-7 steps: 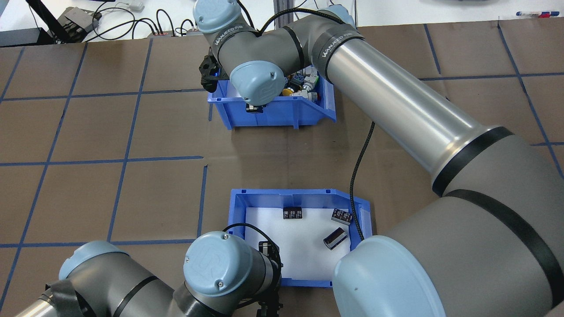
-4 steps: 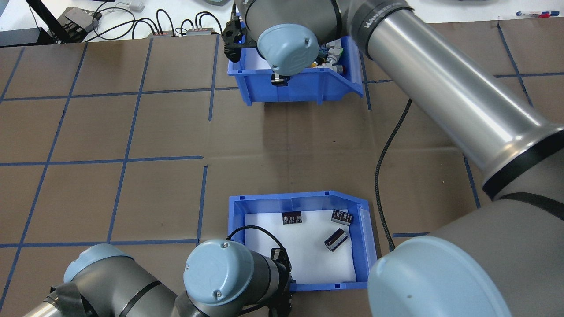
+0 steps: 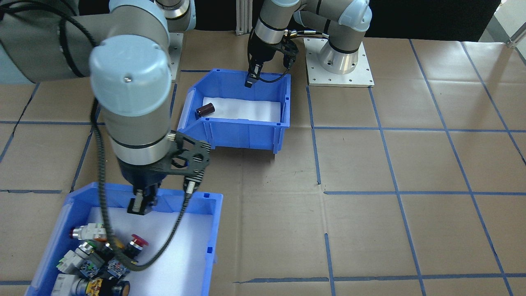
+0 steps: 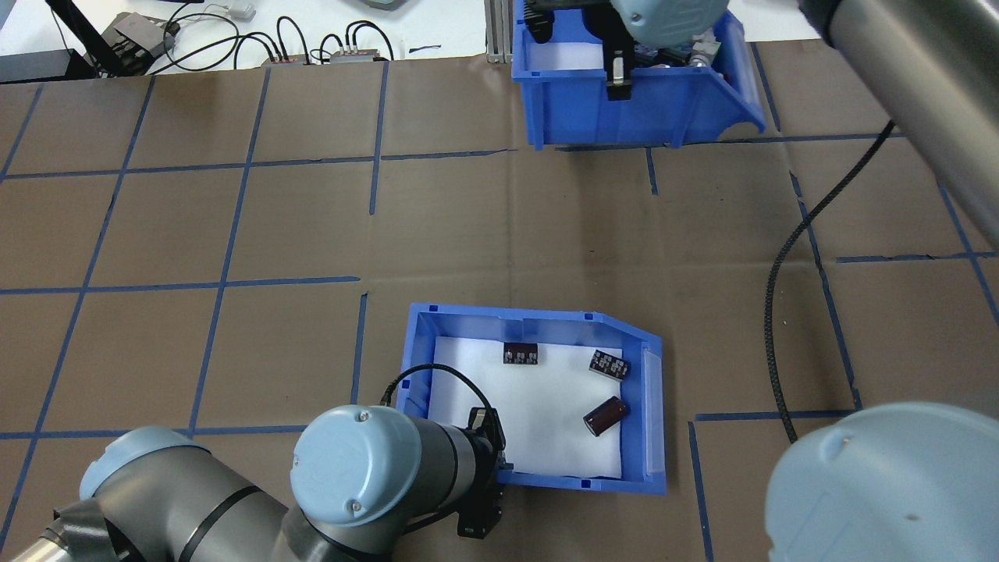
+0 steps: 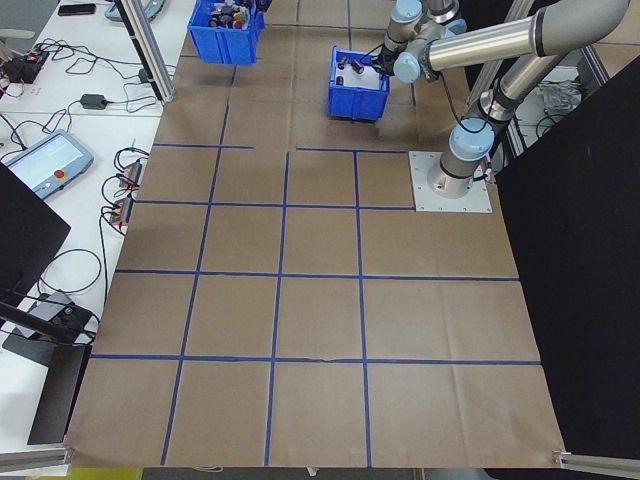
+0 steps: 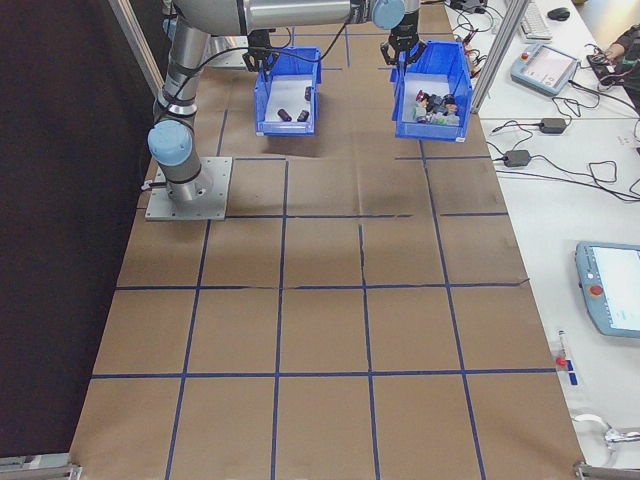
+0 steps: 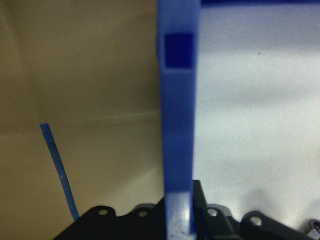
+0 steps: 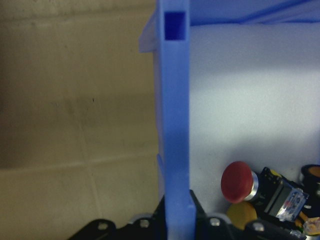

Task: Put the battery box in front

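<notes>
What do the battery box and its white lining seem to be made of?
The battery box looks like moulded plastic: uniform blue, slightly glossy, with thin stiff walls and square notches in the rim. Its lining looks like matte white foam sheet, though the texture is too soft to be sure.

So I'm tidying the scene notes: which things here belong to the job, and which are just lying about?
Job:
battery box
left gripper, shut on its wall
cells inside it

Lying about:
switch bin, held by the right gripper
cables on the white bench
pendant
</notes>
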